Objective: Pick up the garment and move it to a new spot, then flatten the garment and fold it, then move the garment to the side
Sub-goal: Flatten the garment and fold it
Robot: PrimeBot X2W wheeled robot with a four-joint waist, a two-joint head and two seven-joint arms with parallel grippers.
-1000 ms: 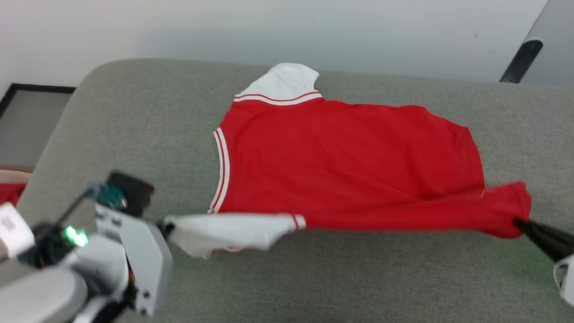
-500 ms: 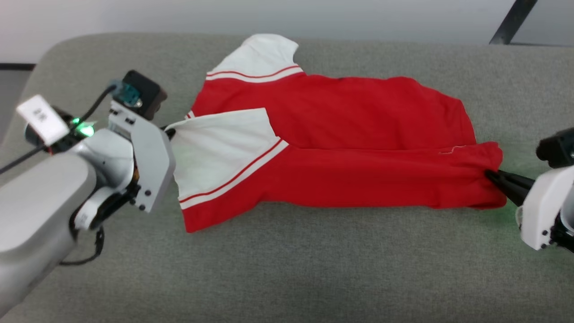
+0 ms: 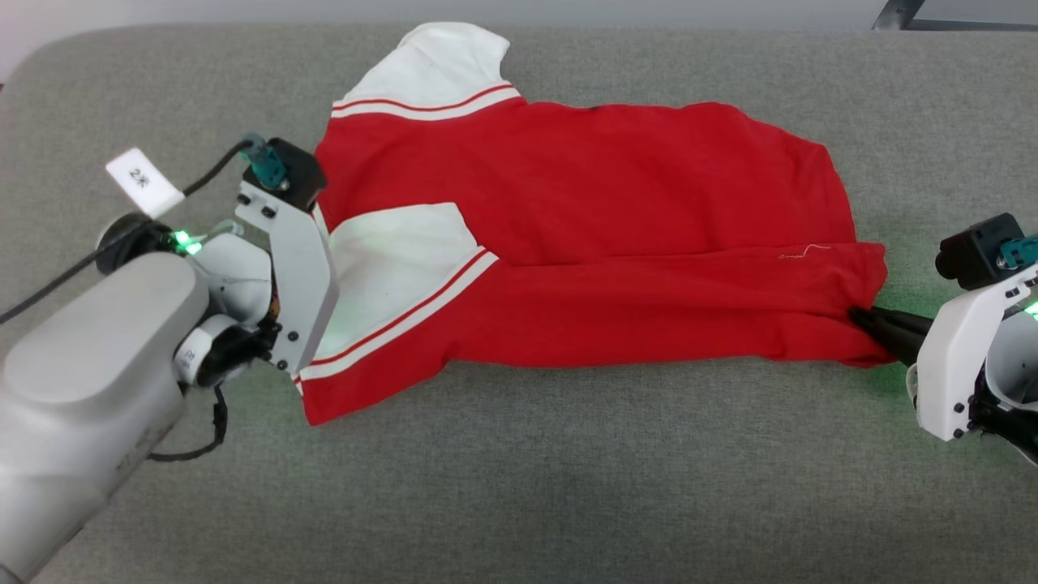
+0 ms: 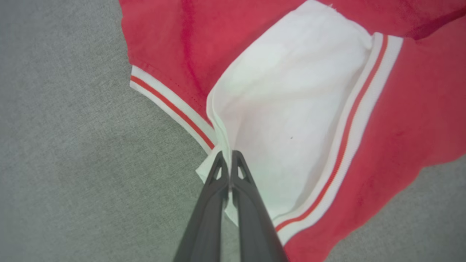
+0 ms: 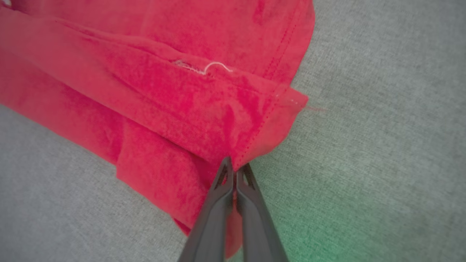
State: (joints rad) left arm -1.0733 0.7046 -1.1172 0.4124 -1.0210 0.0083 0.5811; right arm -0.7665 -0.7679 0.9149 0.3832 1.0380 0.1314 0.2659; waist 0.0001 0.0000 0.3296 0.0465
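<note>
The shirt (image 3: 584, 243) lies lengthwise, left to right, on the grey pad (image 3: 568, 487). At either end, the left tool (image 4: 225, 160) pinches its white sleeve (image 4: 291, 120) and the right tool (image 5: 235, 164) its hem corner (image 5: 269, 120).

The garment (image 3: 608, 203) lies across an otherwise open grey surface (image 3: 568, 487).

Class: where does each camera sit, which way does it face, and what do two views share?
Head view: on the head, facing forward and down at the garment; left arm and right arm show.
Left wrist view: on the left wrist, looking along the left gripper, shut on the white sleeve.
Right wrist view: on the right wrist, looking along the right gripper, shut on the red hem.
Shared: the hem's loose thread shows in head and right wrist views.
</note>
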